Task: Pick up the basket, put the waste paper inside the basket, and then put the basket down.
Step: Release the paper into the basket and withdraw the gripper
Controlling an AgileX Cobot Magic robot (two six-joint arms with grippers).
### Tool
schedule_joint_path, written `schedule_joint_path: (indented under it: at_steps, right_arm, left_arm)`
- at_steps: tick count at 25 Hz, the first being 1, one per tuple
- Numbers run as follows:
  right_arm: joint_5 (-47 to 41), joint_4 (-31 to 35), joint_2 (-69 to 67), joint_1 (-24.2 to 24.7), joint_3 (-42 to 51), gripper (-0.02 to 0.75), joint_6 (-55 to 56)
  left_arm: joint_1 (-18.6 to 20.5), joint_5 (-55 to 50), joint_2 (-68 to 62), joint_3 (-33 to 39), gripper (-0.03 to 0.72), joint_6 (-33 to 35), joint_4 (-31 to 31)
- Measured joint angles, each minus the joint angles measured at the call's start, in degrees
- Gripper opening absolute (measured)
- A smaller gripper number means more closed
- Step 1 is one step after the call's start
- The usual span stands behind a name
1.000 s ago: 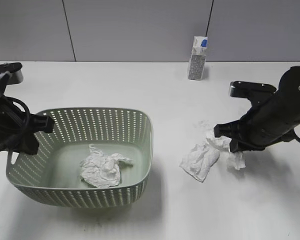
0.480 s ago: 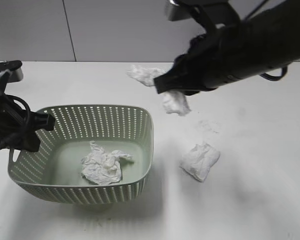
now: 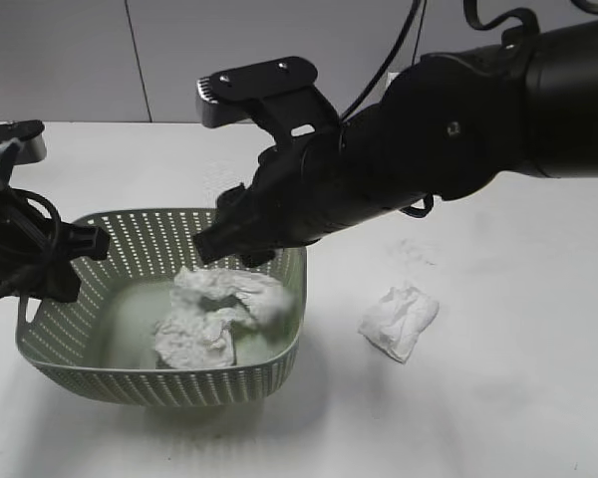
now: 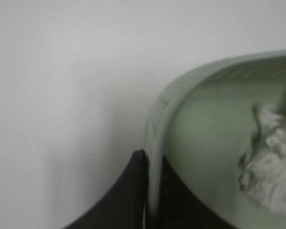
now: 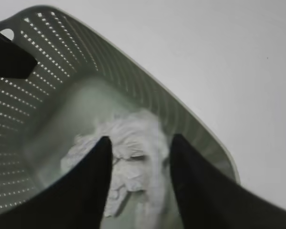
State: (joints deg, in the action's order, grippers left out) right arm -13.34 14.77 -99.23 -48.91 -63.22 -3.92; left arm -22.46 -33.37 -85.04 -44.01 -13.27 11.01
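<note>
Inside basket [image 3: 279, 373], two wads [image 3: 219, 314]; outside, one [image 3: 399, 321].

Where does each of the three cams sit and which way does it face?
Exterior: front of the table, slanting down at the pale sage-green slotted plastic basket; both arms show.
Left wrist: on the left gripper, looking down its jaws, shut on the basket rim.
Right wrist: above the basket, looking down between the right gripper's open jaws.
Shared: all three show the basket and the crumpled white paper wads inside.
</note>
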Motion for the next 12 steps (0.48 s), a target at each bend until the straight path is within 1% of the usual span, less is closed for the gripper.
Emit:
schedule_joint_path:
  at_steps: [2, 3, 4, 6, 8, 10, 12]
  right_arm:
    - [-1.63, 0.16, 0.00, 0.00, -0.92, 0.502, -0.12]
    - [-3.09, 0.01, 0.00, 0.06, -2.10, 0.576, -0.12]
    - [-4.89, -0.41, 0.00, 0.32, -3.34, 0.609, -0.05]
    - [-8.68, -2.11, 0.55, 1.01, -5.60, 0.622, 0.91]
    - [-12.34, -4.52, 1.82, 3.00, -8.20, 0.622, 2.69]
    - [-15.15, -6.15, 3.47, 6.15, -9.52, 0.622, 3.92]
    - [-19.51, -7.06, 4.75, 10.55, -9.89, 0.622, 4.60]
  left_arm:
    - [0.00, 0.00, 0.00, 0.00, 0.003, 0.00, 0.06]
    - [0.00, 0.00, 0.00, 0.00, 0.003, 0.00, 0.06]
    - [0.00, 0.00, 0.00, 0.00, 0.003, 0.00, 0.06]
    - [0.00, 0.00, 0.00, 0.00, 0.003, 0.00, 0.06]
    - [0.00, 0.00, 0.00, 0.00, 0.003, 0.00, 0.06]
    - [0.00, 0.00, 0.00, 0.00, 0.003, 0.00, 0.06]
    - [0.00, -0.06, 0.00, 0.00, 0.003, 0.00, 0.06]
